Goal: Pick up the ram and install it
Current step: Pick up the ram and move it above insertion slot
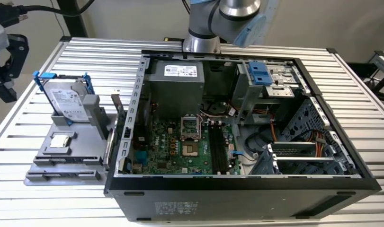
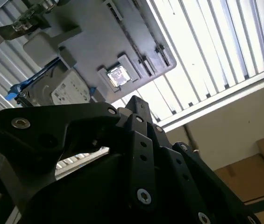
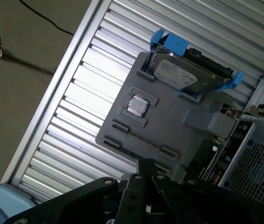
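A grey holder (image 1: 84, 142) lies on the slatted table at the exterior view's left, beside the open computer case (image 1: 242, 184). A thin dark strip (image 3: 141, 140) stands on edge between two clips of the holder; it may be the ram, but I cannot tell for sure. My gripper (image 1: 5, 61) hangs at the exterior view's far left, above and off the table's edge, well apart from the holder. Its black linkage shows in both wrist views (image 3: 146, 172) (image 2: 134, 112), with nothing seen held. The motherboard's long black slots (image 1: 217, 146) lie inside the case.
On the holder stand a silver hard drive in a blue-handled frame (image 1: 68, 101) and a small square processor chip (image 1: 60, 141). A card with a metal bracket (image 1: 118, 113) stands upright between holder and case. A light blue device (image 3: 1, 205) is near the table's corner.
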You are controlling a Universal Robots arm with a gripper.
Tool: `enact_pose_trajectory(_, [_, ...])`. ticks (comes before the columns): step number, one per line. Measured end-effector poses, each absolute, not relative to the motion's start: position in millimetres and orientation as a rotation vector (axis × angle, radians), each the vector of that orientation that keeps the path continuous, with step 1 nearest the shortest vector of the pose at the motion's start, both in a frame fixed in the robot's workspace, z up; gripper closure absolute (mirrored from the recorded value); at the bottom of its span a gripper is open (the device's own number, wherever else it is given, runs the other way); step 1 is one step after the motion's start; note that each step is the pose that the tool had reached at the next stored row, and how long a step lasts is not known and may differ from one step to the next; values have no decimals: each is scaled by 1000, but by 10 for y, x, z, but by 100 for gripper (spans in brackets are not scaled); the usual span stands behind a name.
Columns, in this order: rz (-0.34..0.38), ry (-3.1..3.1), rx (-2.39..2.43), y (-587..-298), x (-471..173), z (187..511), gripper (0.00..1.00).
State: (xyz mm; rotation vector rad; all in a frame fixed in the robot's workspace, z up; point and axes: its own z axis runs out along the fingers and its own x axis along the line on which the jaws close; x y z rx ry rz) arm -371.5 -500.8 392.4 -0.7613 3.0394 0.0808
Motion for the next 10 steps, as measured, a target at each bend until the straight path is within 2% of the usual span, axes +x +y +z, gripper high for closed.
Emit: enact_pose_trajectory(10, [77,2988,-945,-5010,-3715,3923,100])
